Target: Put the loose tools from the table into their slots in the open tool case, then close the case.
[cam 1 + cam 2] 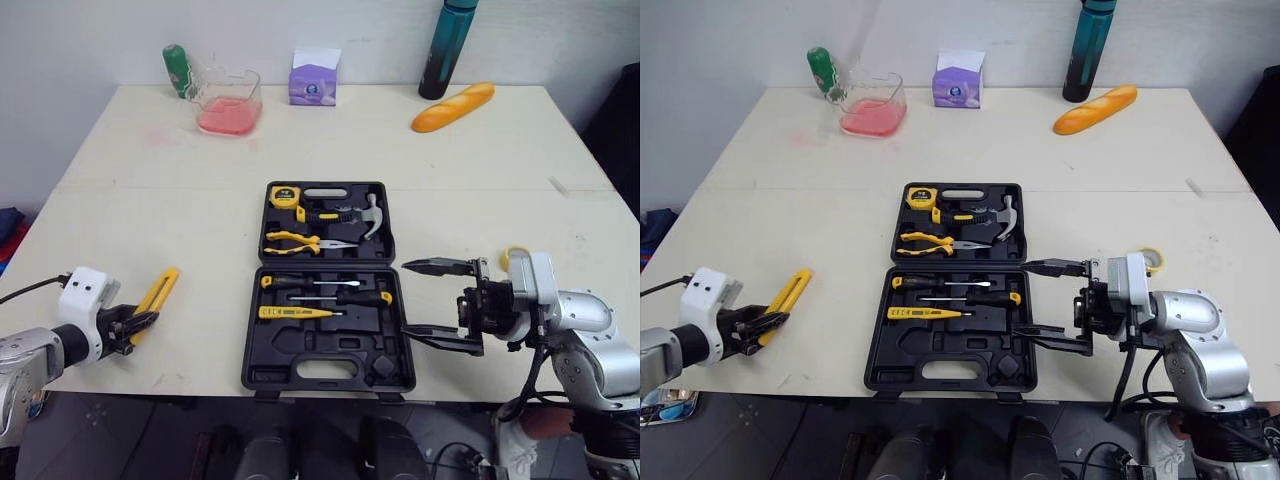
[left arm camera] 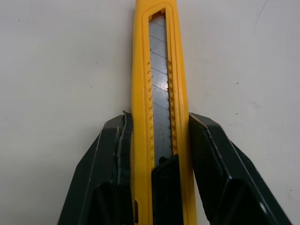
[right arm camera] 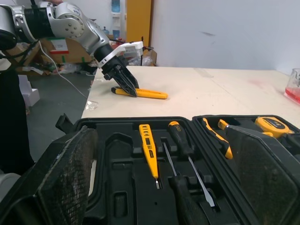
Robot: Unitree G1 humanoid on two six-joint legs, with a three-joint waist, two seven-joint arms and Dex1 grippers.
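Tool case [image 1: 300, 352] lies open mid-table, its near half close to the near edge of the table [image 1: 480, 180], lid half on the far side. Utility knife [image 1: 158, 290] lies flat on the left, near the table's near edge and well apart from the case, w/ bare tabletop between them. Far-side items, i.e. bread [image 1: 453, 107], bottle [image 1: 447, 48], tissue box [image 1: 314, 78] and pink-filled container [image 1: 230, 102], sit well away from the case.

We can see the knife's near end, as it sticks out past the left gripper's fingers. A yellow roll [image 1: 515, 258] is partly hidden behind the right wrist. The bottle top is cut off.

Left arm comes in low from the near-left corner, aligned w/ the knife. Its fingers [image 2: 117, 154] press on both sides of the knife body, blade slot facing up. Right forearm reaches leftward. The right gripper [image 1: 408, 298] is spread wide, one finger far and one near, tips at the right rim of the case's near half.
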